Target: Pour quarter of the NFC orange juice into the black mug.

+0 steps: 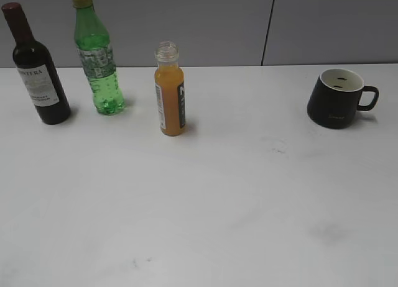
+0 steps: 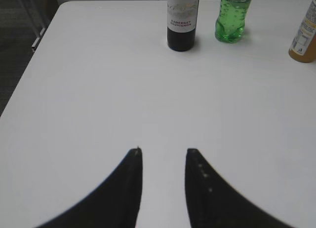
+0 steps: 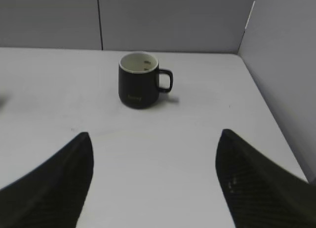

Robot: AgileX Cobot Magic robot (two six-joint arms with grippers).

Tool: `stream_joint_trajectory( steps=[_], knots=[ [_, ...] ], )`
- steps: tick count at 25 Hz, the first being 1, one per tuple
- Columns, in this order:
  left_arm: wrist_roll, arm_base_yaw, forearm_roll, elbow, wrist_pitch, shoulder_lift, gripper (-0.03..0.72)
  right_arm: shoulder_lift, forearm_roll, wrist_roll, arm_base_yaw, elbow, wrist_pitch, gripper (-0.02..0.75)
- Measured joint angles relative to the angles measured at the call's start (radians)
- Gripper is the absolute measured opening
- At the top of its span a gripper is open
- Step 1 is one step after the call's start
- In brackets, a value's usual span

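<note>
A: What sits closest to the cameras?

B: Each wrist view shows its own gripper low in the frame over the white table point(image 1: 205, 212). The left gripper point(image 2: 164, 151) has its dark fingers point(image 2: 129, 188) parted by a modest gap with bare tabletop between them, holding nothing. The right gripper point(image 3: 154, 136) is spread much wider, also empty. Neither arm shows in the exterior view.

A: And farther out?

B: In the exterior view the NFC orange juice point(image 1: 169, 91) stands upright left of centre, capless, orange liquid up to the shoulder, free of any gripper. The left wrist view catches it at the right edge, cut off by the frame.

A: The mug?

B: The black mug point(image 1: 336, 99) stands upright toward the right rear of the table, well apart from the juice, handle pointing right, white inside with small dark marks. From the right wrist it lies straight ahead, beyond the open fingers.

A: Anything behind?

B: At the far left, a green bottle point(image 1: 97, 58) with a yellow cap and a dark wine bottle point(image 1: 37, 68), near each other, the wine bottle outermost. A grey wall point(image 1: 323, 26) closes the back.
</note>
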Motion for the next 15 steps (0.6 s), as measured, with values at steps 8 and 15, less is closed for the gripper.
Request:
stream_joint_trajectory(
  steps=[8,15],
  knots=[
    [0.0,0.0,0.0,0.0,0.0,0.0,0.238,0.196,-0.011,0.008,0.0,0.147,-0.477,0.587],
    [0.0,0.0,0.0,0.0,0.0,0.0,0.238,0.522,-0.021,0.009,0.0,0.263,-0.913,0.59]
  ],
)
